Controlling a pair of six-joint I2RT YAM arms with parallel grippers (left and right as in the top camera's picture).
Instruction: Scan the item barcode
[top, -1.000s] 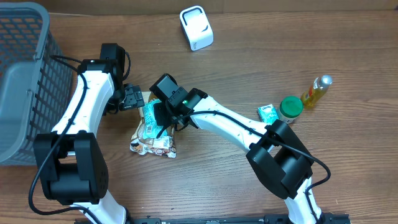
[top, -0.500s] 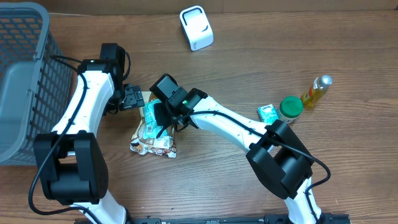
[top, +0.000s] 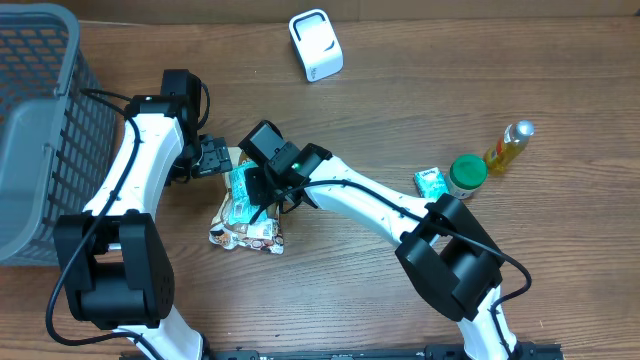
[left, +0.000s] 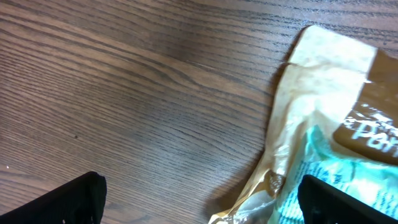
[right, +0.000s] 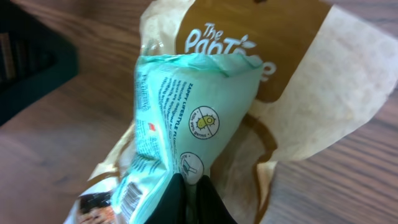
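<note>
Pinching teal packet (right: 186, 118), right claw (right: 189, 198) clenched, grip hidden overhead, left claw (left: 205, 202) spread

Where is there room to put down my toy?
Bare wood lies between the white scanner and the bottle, and below the brown bag toward the front edge. Crowded: the green packet in the right claw, left claw beside it.

The mint-green packet (right: 186, 124) is a crumpled plastic wrapper printed with dark text and small round icons. It is bunched into a peak, and a barcode (right: 127, 199) shows at its lower left edge. It rests against a brown-and-cream paper pouch (right: 298, 81) near the table's middle. The white scanner (top: 316, 45), boxy with rounded corners, stands well apart at the far edge.
</note>
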